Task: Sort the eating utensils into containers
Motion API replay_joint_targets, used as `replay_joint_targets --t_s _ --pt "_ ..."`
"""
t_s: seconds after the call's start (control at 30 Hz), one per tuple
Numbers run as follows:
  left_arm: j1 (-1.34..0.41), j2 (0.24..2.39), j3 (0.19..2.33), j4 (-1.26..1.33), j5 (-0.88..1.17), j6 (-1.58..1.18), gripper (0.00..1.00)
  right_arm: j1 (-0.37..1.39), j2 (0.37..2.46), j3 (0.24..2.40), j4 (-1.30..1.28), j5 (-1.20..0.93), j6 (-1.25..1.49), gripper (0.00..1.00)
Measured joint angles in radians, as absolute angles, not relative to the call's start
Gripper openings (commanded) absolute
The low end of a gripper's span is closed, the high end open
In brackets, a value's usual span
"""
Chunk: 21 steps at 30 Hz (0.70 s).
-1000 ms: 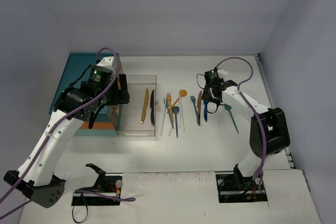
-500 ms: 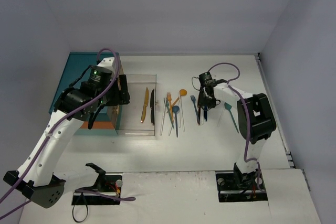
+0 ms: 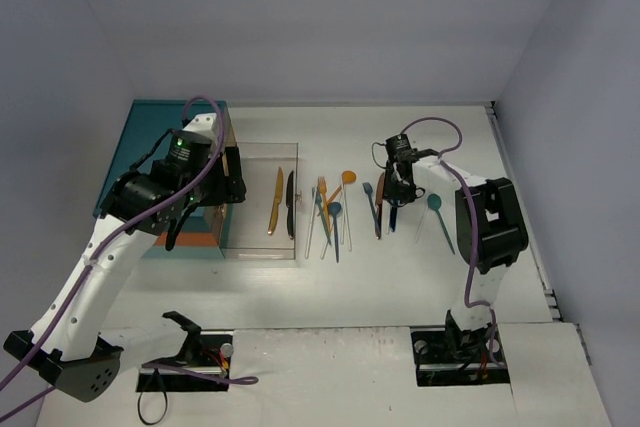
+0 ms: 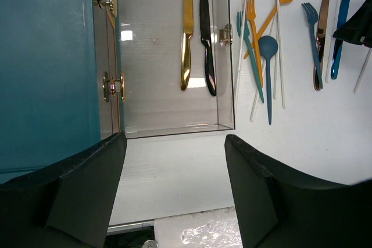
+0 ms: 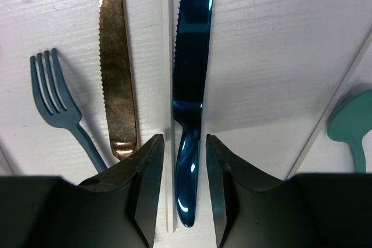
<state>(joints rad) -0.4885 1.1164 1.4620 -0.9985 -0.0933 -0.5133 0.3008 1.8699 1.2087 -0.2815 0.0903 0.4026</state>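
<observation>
My right tool [image 5: 185, 140] straddles the blue knife [image 5: 190, 56], jaws spread, not yet pinching, lined up to lift; left tool [image 4: 174, 137] spread beside drawer [image 4: 154, 85].

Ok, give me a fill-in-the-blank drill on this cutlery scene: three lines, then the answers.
1. The clear drawer holds ___ utensils: the gold knife and the black knife.
2. The right gripper has its jaws on either side of the ___ of the blue knife.
3. The left gripper hovers near the drawer with its jaws ___ and nothing between them.

Missing words: two; handle; open.
</observation>
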Motion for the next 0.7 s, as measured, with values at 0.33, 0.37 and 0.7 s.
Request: replay_joint_targets --t_s 0.33,0.37,0.7 --pt "-0.488 1.118 1.462 -0.999 -0.092 -0.513 0.65 0.286 1.819 1.205 -0.281 0.089 0.395 0.28" --pt "-0.488 1.118 1.462 -0.999 -0.092 -0.513 0.65 0.283 1.819 1.203 -0.283 0.089 0.395 0.28" --pt "-0.488 1.118 1.462 -0.999 -0.092 -0.513 0.65 0.269 1.842 1.201 -0.284 0.081 0.396 0.27"
